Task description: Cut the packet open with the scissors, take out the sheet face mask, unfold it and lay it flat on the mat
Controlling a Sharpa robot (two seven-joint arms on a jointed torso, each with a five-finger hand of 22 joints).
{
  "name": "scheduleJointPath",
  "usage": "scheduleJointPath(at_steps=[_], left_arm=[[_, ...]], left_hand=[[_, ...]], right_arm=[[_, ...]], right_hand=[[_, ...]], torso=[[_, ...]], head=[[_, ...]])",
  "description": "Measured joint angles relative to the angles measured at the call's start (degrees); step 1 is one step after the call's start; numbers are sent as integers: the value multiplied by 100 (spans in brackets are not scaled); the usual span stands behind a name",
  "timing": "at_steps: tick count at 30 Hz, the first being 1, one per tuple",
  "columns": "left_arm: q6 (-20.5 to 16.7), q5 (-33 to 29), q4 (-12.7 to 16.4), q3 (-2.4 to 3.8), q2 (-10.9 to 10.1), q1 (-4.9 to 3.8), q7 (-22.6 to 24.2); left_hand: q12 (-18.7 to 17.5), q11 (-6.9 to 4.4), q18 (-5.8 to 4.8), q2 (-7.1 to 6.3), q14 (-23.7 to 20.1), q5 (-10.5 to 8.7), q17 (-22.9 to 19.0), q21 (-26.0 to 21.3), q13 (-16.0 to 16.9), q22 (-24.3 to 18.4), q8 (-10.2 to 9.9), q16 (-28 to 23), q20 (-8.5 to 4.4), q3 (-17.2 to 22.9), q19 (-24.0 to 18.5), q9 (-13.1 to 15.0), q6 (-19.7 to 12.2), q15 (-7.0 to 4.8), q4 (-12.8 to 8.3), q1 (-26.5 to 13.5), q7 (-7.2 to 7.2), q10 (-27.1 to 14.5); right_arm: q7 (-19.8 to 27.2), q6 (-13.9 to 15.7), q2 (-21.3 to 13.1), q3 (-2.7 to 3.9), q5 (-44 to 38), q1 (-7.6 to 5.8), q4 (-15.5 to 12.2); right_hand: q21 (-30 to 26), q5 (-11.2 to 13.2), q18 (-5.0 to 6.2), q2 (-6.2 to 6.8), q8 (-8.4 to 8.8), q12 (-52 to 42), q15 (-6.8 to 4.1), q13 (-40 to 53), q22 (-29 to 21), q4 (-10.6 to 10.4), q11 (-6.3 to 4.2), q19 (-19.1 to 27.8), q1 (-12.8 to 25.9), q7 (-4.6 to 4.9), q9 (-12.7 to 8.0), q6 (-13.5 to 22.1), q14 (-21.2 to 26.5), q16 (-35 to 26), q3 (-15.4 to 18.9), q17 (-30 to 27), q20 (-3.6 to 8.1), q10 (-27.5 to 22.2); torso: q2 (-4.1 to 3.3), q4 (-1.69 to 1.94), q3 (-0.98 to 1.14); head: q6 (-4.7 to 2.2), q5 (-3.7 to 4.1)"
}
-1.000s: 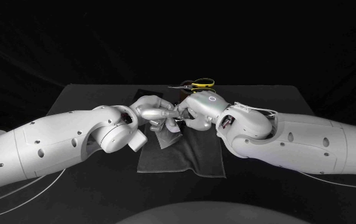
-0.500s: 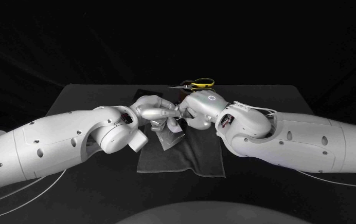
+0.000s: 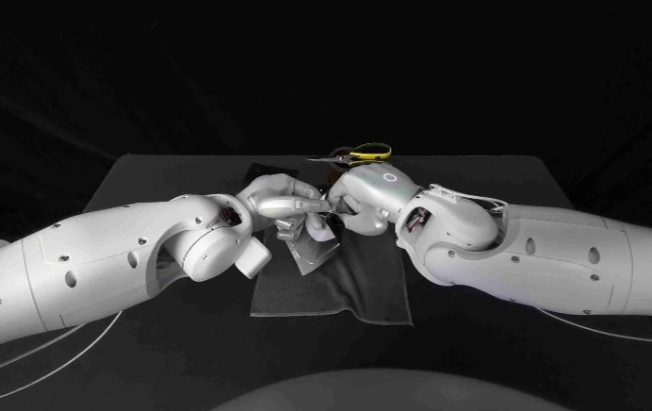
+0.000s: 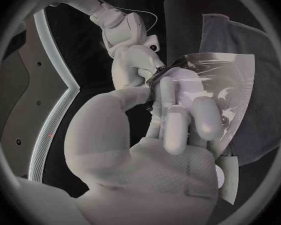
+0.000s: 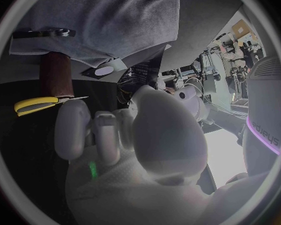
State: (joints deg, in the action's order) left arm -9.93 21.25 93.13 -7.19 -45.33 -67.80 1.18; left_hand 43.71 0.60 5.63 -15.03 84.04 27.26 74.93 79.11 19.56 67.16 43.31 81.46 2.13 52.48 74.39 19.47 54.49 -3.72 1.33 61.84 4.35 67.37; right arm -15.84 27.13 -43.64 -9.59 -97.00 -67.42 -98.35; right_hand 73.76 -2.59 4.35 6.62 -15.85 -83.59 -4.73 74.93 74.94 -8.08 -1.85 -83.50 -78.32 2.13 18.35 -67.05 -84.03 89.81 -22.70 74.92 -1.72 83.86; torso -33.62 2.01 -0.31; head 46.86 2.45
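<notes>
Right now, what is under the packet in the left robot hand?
The dark mat lies under the packet, which the left robot hand holds over it. Whether the packet's lower end touches the mat cannot be told. The mat's part beneath the hand is covered.

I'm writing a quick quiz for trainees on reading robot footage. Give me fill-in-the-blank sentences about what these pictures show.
1. The left hand grips the clear ___ over the mat.
2. The scissors have ___ handles.
3. The scissors lie at the far side of the table, beyond both hands, held by ___ hand.

Missing words: packet; yellow; neither.
</notes>
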Motion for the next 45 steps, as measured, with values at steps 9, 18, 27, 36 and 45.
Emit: scheduleJointPath(at_steps=[9, 18, 27, 36, 45], left_arm=[[-8, 117, -31, 18, 9, -20, -257], [-102, 258, -90, 12, 47, -22, -662], [-308, 426, -148, 5, 93, -22, -993], [-472, 496, -181, 4, 119, -22, -1095], [-519, 520, -183, 4, 158, -22, -1109]], left_hand=[[0, -20, 0, 17, -1, 0, -109, 0, 7, -71, 14, -49, -28, 0, -29, 2, 9, 0, 0, -10, -9, -19], [0, -20, 0, 18, -1, -1, -125, -1, 6, -74, 15, -72, -8, 0, -49, 2, 12, 0, 0, -10, -12, -19], [0, -20, 0, 18, -1, -8, -126, -1, 5, -78, 14, -72, -8, 0, -48, 2, 11, 1, 0, -9, -11, -19], [0, -20, 0, 40, -9, -12, -134, -1, 4, -79, 8, -72, -8, 0, -48, 2, 8, 8, 0, -32, -8, -19], [0, -20, 0, 40, -9, -32, -126, -1, 10, -74, -4, -72, -8, 0, -48, 2, 6, 9, 0, -32, -7, -18]], right_arm=[[139, 280, -185, 14, 159, 21, -96], [176, 466, -357, 67, 277, 20, -328], [186, 583, -516, 100, 323, 9, -530], [221, 640, -663, 119, 359, 4, -724], [256, 605, -625, 135, 459, -13, -707]], right_hand=[[24, -3, 0, -13, -5, 0, 0, 2, -4, 16, 0, -12, -73, -2, 0, 2, 0, -1, -30, 4, 30, -3], [24, -3, -1, 11, -232, 0, 1, 2, -2, 59, 1, -11, -115, -11, 0, 11, 1, -13, -72, 4, 30, -3], [48, -4, -1, 26, -298, 1, 1, -3, 1, 52, 1, -10, -143, -22, 0, 22, 1, 0, -96, 2, 30, -4], [63, -3, -1, 27, -298, 1, 2, -1, 0, 52, 2, -8, -143, -32, 0, 31, 2, -1, -96, -2, 29, -4], [-361, 3, -1, 92, -241, 477, 16, 7, -4, -8, 55, 125, -17, 81, 297, 350, 9, -57, -118, 0, 16, 2]], torso=[[0, -5, 7], [-3, -6, 12], [-2, -3, 5], [-2, 2, 0], [-1, 4, -2]], head=[[-15, -15], [-23, -19], [-26, -26], [-1, -60], [-2, -98]])
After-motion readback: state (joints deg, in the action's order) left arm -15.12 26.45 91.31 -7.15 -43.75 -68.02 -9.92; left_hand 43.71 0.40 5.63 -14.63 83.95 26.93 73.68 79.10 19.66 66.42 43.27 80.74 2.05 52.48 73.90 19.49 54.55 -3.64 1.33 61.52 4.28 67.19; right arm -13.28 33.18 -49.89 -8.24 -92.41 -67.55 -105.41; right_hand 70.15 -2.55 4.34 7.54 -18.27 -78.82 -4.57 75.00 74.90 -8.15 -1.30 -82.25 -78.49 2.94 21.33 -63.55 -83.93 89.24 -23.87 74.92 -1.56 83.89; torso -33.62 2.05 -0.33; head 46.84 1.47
